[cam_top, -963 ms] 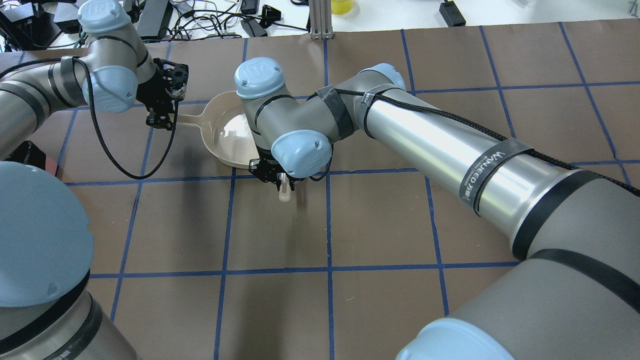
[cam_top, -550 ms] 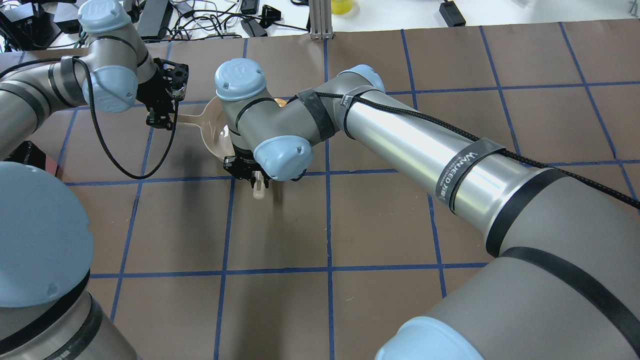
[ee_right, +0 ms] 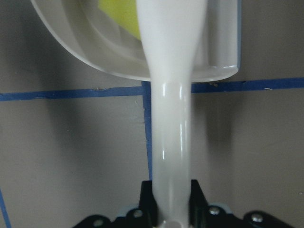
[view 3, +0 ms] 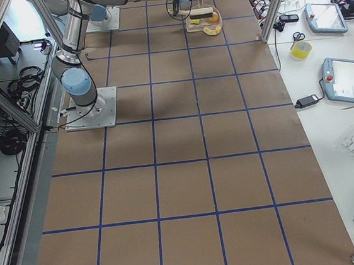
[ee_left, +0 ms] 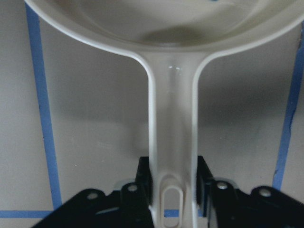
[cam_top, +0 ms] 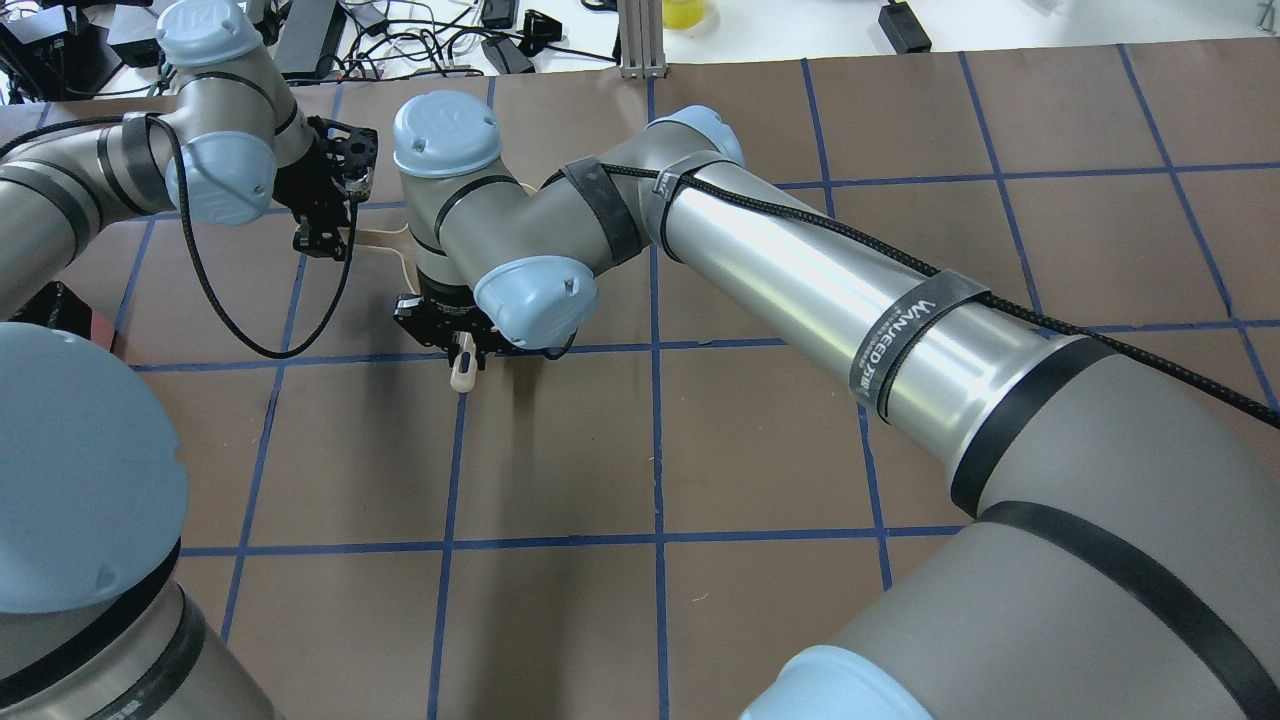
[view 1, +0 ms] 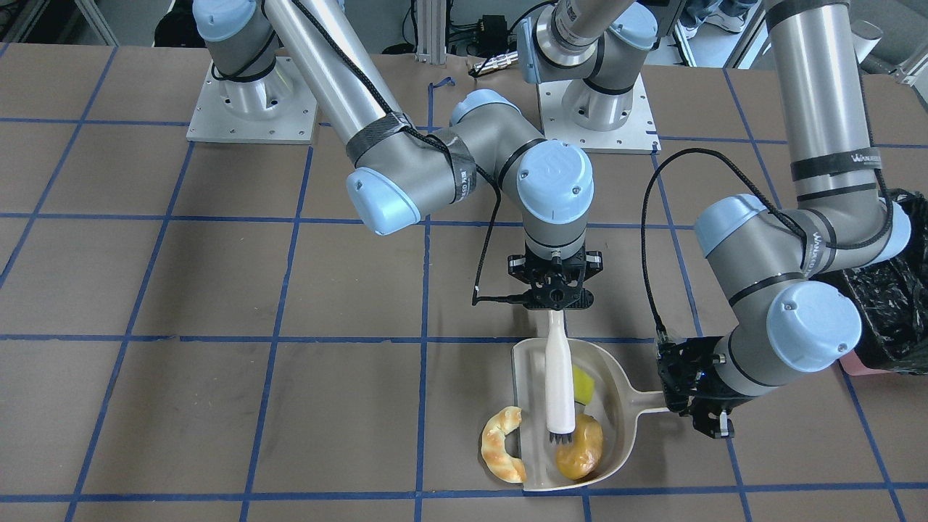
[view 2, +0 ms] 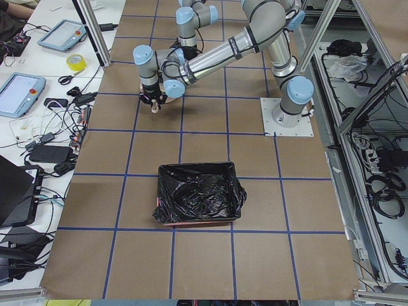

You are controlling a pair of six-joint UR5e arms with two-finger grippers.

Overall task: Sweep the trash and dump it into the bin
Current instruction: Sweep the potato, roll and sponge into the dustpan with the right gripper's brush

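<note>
Front-facing: my right end effector (view 1: 554, 299) clamps the brush (view 1: 559, 377), its long axis pointing away from my base, bristles on the lump (view 1: 580, 455) in the dustpan (view 1: 615, 428); the wedge (view 1: 584, 384) lies inside, the croissant (view 1: 500, 453) at its right-facing mouth. My left end effector (view 1: 686, 407) is closed on the dustpan's left-pointing handle. Left view: the bin (view 2: 199, 191) stands well apart.

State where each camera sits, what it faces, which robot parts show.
Front: across the table, facing the robot; left arm, right arm, dustpan, brush.
Overhead: behind shoulders, looking down; both arms.
Left end: along the table; bin near, arms far.
Right end: along the table; arms far.
Left wrist: left gripper on dustpan handle.
Right wrist: right gripper on brush handle.
Front and right wrist share the wedge.
</note>
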